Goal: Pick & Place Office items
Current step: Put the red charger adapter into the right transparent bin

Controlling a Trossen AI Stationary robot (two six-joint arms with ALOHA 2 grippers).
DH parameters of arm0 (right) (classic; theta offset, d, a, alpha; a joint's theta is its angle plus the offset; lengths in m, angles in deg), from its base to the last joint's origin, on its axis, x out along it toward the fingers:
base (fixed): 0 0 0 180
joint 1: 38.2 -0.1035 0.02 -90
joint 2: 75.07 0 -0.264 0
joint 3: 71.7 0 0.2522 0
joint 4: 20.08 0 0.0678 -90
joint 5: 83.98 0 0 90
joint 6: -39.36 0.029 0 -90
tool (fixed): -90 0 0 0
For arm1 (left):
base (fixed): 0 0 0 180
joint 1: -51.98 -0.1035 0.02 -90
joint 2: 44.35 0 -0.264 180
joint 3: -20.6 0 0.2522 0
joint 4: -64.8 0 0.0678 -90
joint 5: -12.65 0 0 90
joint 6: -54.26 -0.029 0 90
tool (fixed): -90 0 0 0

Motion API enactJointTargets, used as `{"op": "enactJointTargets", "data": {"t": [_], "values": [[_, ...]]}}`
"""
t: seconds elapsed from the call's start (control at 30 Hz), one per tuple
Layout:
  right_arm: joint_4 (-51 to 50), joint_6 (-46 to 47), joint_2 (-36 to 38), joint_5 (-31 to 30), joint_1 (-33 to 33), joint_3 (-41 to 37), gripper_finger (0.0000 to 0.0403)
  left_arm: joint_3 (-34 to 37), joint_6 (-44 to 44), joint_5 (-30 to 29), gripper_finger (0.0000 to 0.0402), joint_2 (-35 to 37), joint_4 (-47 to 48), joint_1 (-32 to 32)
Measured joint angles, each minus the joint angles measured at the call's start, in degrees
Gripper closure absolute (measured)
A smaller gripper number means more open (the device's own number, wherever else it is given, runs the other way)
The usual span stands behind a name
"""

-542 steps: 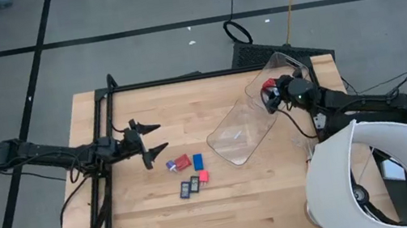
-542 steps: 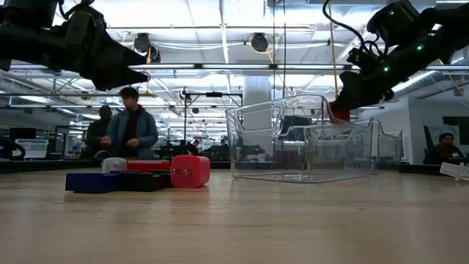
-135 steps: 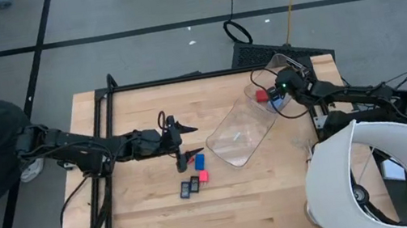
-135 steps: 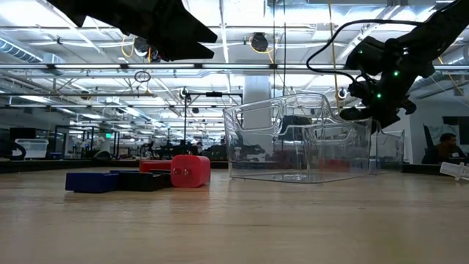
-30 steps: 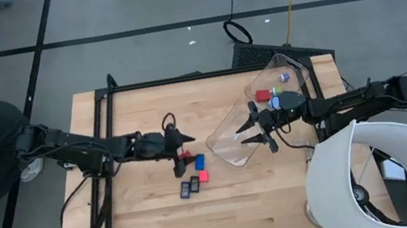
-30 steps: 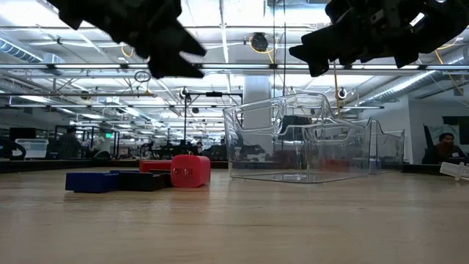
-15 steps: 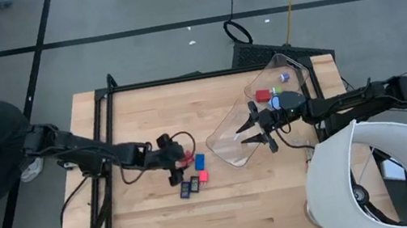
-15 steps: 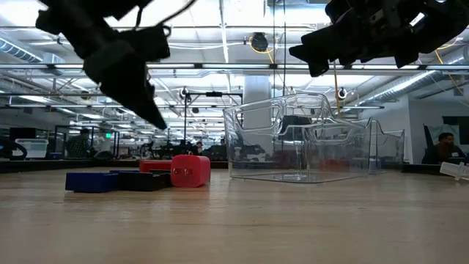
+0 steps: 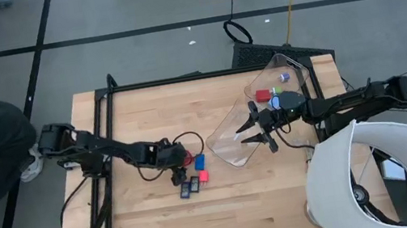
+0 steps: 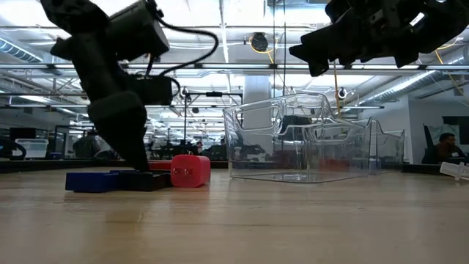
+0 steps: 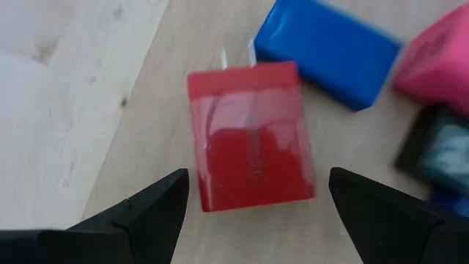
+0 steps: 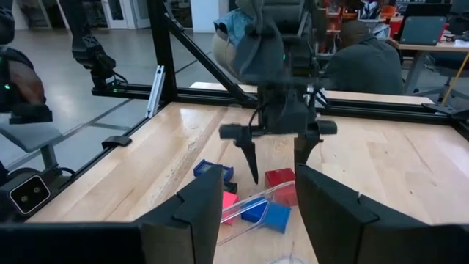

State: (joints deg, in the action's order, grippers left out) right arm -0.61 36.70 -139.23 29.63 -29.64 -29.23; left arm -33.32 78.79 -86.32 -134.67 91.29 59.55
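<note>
The office items lie in a cluster mid-table: a red block (image 9: 187,160), a blue block (image 9: 198,162), a pink-red block (image 9: 203,175) and two dark flat rectangles (image 9: 190,186). My left gripper (image 9: 178,164) points down over them, open. In the left wrist view its fingers stand on either side of the red block (image 11: 253,132) without touching it. My right gripper (image 9: 249,130) hangs open above the clear bin (image 9: 233,135). A red piece (image 9: 263,95), a blue piece (image 9: 275,102) and a small light-blue piece (image 9: 284,77) rest inside the bin.
The clear bin (image 10: 300,143) stands right of the cluster at an angle. A black frame rail (image 9: 102,146) runs along the table's left side. A white lampshade-like object (image 9: 385,175) covers the near right corner. Bare wood lies toward the near edge.
My left gripper has dropped from well above the table down to the cluster and tipped to point downward, ending astride the red block. One small piece has gone from the cluster; the others there have stayed where they were.
</note>
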Motion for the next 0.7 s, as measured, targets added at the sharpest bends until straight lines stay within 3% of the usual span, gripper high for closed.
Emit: {"op": "enactJointTargets", "data": {"t": [0.7], "values": [[-0.07, 0.0, 0.0, -4.17, 0.09, 0.0, 0.0243, -0.11, 0.6, -3.06, 0.0069, -2.16, -0.21, -0.69]]}}
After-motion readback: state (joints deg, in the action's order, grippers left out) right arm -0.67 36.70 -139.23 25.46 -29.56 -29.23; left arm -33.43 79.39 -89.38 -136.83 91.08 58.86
